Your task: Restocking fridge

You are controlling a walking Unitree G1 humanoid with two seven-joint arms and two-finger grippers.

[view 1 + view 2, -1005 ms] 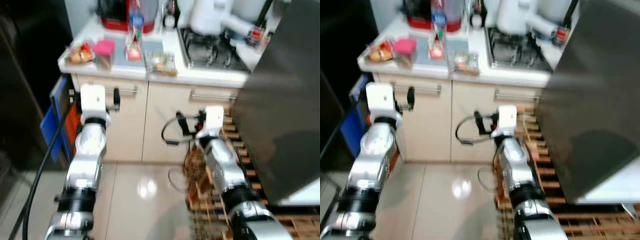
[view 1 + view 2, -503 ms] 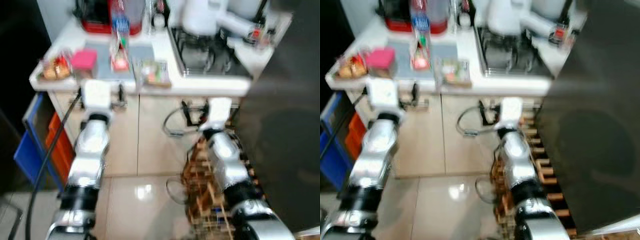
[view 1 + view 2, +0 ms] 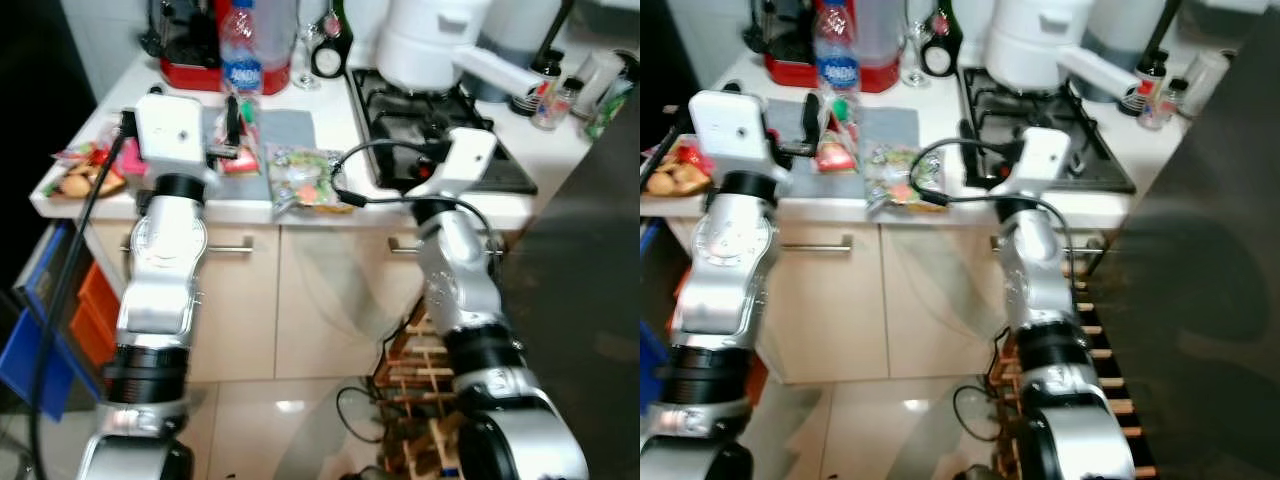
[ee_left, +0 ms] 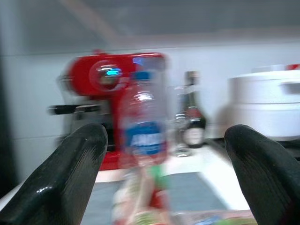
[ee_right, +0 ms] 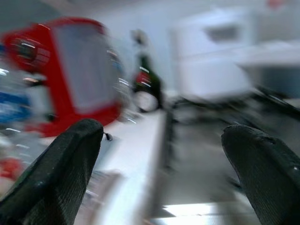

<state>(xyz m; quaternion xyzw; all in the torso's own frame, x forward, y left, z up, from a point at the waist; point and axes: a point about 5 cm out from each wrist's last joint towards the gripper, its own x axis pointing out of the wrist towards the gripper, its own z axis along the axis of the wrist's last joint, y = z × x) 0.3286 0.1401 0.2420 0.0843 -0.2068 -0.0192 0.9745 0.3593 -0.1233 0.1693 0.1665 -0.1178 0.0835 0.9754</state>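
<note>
A clear water bottle [image 3: 240, 55] with a blue label stands on the white counter [image 3: 330, 205] in front of a red coffee machine [image 3: 196, 48]. My left gripper [image 4: 168, 154] is open at counter height, pointing at the bottle [image 4: 143, 126], which stands apart from it and centred between the fingers. A clear packet of food [image 3: 305, 180] lies at the counter's front edge. My right gripper [image 5: 178, 154] is open at the hob [image 3: 440, 135], holding nothing. The dark fridge door [image 3: 590, 300] stands at the right.
A snack bag [image 3: 80, 178] lies at the counter's left end and a red packet [image 3: 832, 155] under the left wrist. A white appliance [image 3: 440, 40], a dark bottle [image 4: 191, 126] and small jars [image 3: 545, 95] stand at the back. A wooden rack [image 3: 420, 400] stands on the floor.
The camera has moved closer to the counter. Both arms have risen from the cabinet fronts to counter height, and the grippers now point over the worktop.
</note>
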